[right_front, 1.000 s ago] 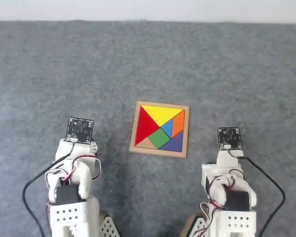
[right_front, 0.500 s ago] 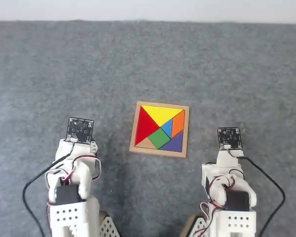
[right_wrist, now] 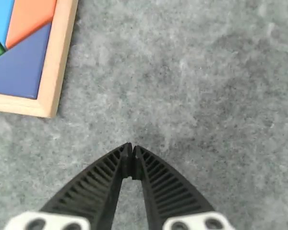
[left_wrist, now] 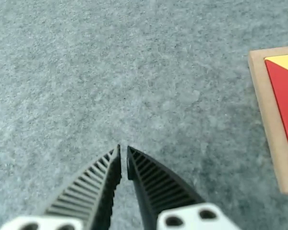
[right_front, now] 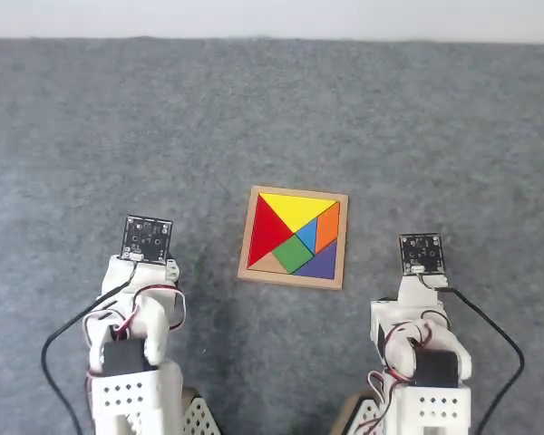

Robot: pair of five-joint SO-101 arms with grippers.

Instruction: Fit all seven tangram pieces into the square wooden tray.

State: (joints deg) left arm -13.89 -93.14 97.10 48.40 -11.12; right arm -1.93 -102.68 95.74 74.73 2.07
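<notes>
The square wooden tray (right_front: 288, 278) lies flat between the two grippers, off to the right of the left gripper (left_wrist: 123, 149) and off to the left of the right gripper (right_wrist: 131, 146), a little ahead of both and touching neither. Its inside looks full. The yellow triangle (right_front: 296, 210) runs along the far side and the red triangle (right_front: 266, 231) takes the side nearer the left gripper. The green square (right_front: 293, 254) sits in the middle with the small blue triangle (right_front: 306, 235) against it. The orange parallelogram (right_front: 327, 228) and the indigo triangle (right_front: 321, 264) fill the side nearer the right gripper. A pale wood-coloured triangle (right_front: 264, 263) fills the near corner on the left gripper's side (I take it for the seventh piece rather than bare tray floor, though the colour makes that hard to settle). The pieces sit flush, with no gaps or raised edges that I can make out.

Both grippers are empty. The left one's jaws are drawn together to a hairline gap over the grey carpet (right_front: 163, 118), and the right one's jaws meet at the tips, also over carpet. No loose piece lies on the carpet near either one.

On this showing the task reads as finished, with nothing left to place.
</notes>
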